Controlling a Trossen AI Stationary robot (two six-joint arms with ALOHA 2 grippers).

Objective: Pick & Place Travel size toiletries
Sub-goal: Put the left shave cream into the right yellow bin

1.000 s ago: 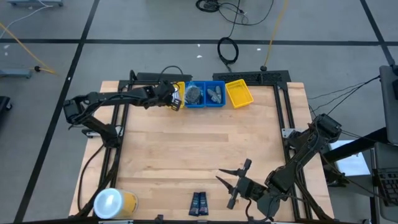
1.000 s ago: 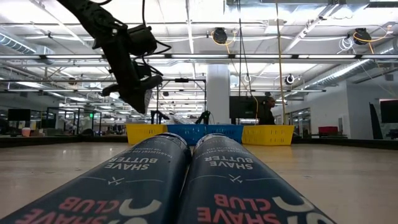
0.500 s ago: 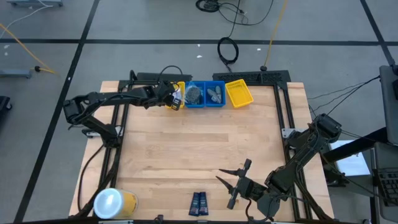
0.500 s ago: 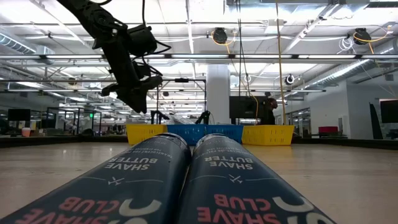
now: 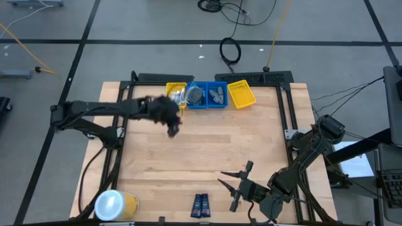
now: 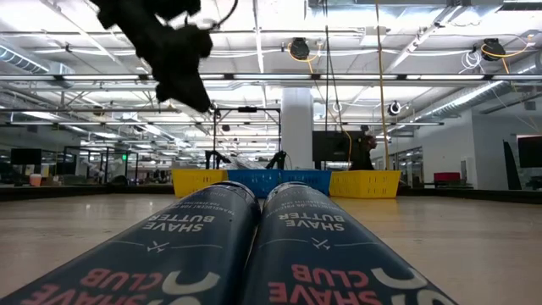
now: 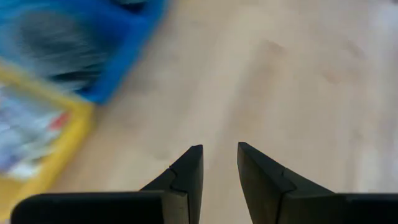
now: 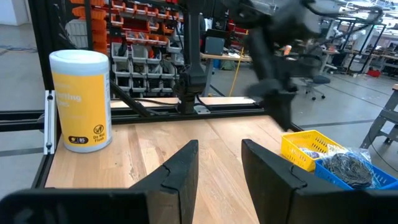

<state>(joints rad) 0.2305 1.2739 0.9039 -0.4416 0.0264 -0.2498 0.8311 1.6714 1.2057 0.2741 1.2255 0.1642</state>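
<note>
Two navy tubes [image 5: 201, 205] lie side by side at the table's near edge; they fill the foreground of the low view [image 6: 279, 246]. My left gripper [image 5: 172, 127] hangs over bare wood just in front of the left yellow tray [image 5: 176, 94], high above the table in the low view [image 6: 185, 80]. It is open, with nothing between its fingers [image 7: 219, 152]. My right gripper [image 5: 235, 171] waits open near the near right corner, pointing level across the table [image 8: 219, 149].
Along the far edge stands a row of four trays: yellow, blue [image 5: 196, 96] with dark grey contents, blue [image 5: 217, 95], and yellow [image 5: 242, 94]. A large yellow, white-topped container [image 5: 114, 205] stands at the near left corner. The middle of the wooden table [image 5: 207, 144] is bare.
My left gripper has pulled back from over the left yellow tray toward the table's near edge. It has also risen and turned. My right gripper has kept still.
</note>
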